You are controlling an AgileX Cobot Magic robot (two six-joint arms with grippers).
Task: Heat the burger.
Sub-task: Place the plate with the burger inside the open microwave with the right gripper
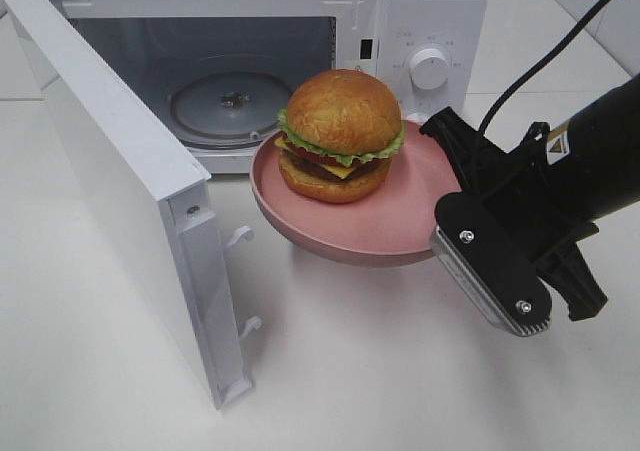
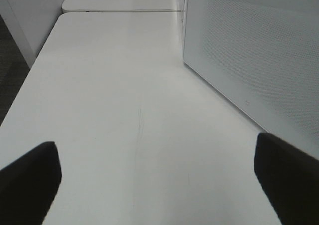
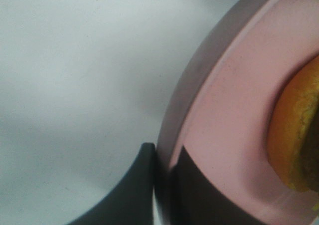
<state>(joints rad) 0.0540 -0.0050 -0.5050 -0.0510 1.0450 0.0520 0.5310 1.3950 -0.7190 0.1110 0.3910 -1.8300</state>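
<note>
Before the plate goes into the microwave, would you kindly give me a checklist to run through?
1. Door swung wide open: ok.
2. Turntable bare: ok.
3. Right end effector pinched on the plate rim: ok.
4. Burger upright on the plate: ok.
5. Left end effector open, holding nothing: ok.
6. Plate fits through the microwave opening: ok.

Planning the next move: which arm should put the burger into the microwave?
Right. The right gripper is shut on the pink plate, holding the burger before the open microwave; the left gripper is open and empty.
</note>
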